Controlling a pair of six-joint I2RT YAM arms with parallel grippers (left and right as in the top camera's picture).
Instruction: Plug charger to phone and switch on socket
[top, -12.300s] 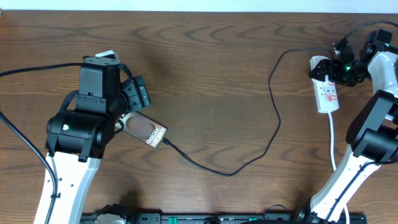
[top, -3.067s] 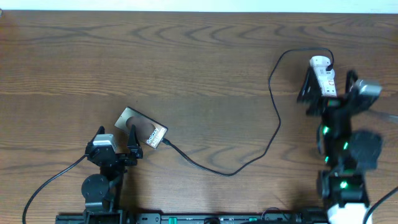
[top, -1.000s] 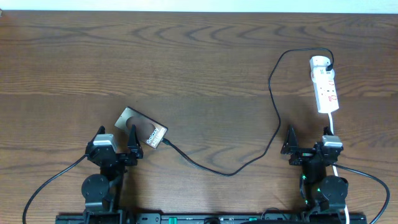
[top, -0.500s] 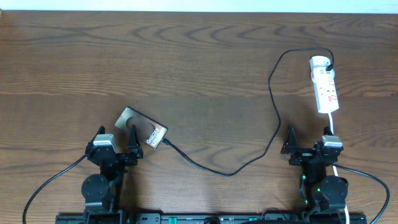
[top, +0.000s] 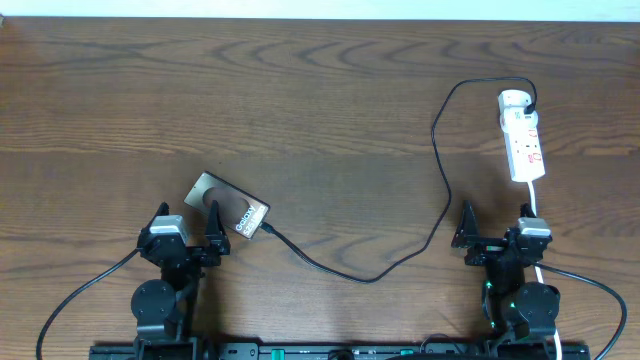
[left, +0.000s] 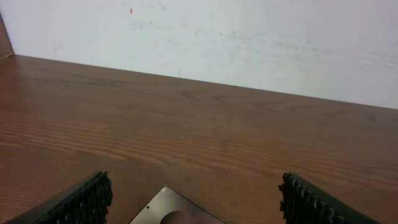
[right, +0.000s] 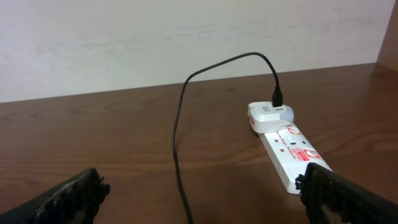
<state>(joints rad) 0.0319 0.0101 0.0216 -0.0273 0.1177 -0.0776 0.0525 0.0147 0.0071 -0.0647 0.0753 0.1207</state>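
The left hand (top: 186, 228) stands spread wide and holds nothing. The slim bronze-brown phone (top: 228, 205) lies on the wooden tabletop (top: 320, 90) well below that hand. The right hand (top: 497, 235) is also wide and empty, with the thick white cord just beside it. The narrow white power strip (top: 523, 135) lies well beyond that hand. The thin black charger cable (top: 440, 180) runs from the strip's far end to the phone's edge.

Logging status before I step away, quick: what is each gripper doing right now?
Left gripper: open, holding nothing.
Right gripper: open, holding nothing.
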